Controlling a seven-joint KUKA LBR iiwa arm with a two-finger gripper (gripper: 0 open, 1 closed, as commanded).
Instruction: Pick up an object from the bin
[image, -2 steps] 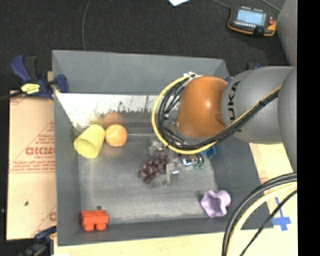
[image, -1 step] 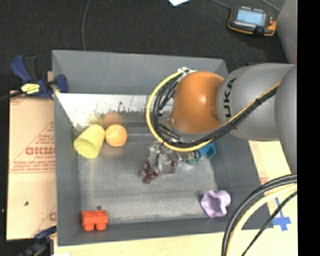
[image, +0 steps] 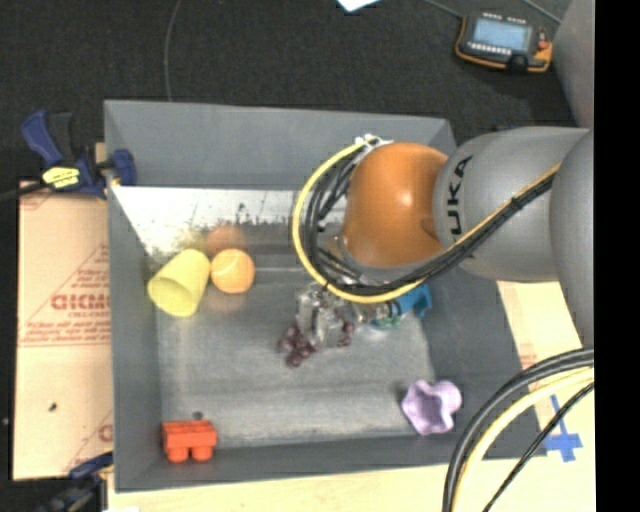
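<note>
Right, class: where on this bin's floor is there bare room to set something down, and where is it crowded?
Widest bare floor: left of centre, bordered by the yellow cup, the orange block and the dark purple cluster. Another strip runs along the front, between block and lilac lump. Crowded: the middle, around the tool, cluster and blue item.

The bin (image: 260, 400) is dull grey sheet metal, its floor matt and its back wall scuffed and speckled. Near that back wall the yellow cup (image: 180, 282) looks like matt plastic and the orange ball (image: 233, 271) is smooth. In the bin's front left corner the orange toy brick (image: 189, 440) is smooth hard plastic. Near its front right corner the lilac lump (image: 431, 405) looks soft and rubbery. Over the bin's middle the orange wrist cover (image: 392, 205) is glossy.
</note>
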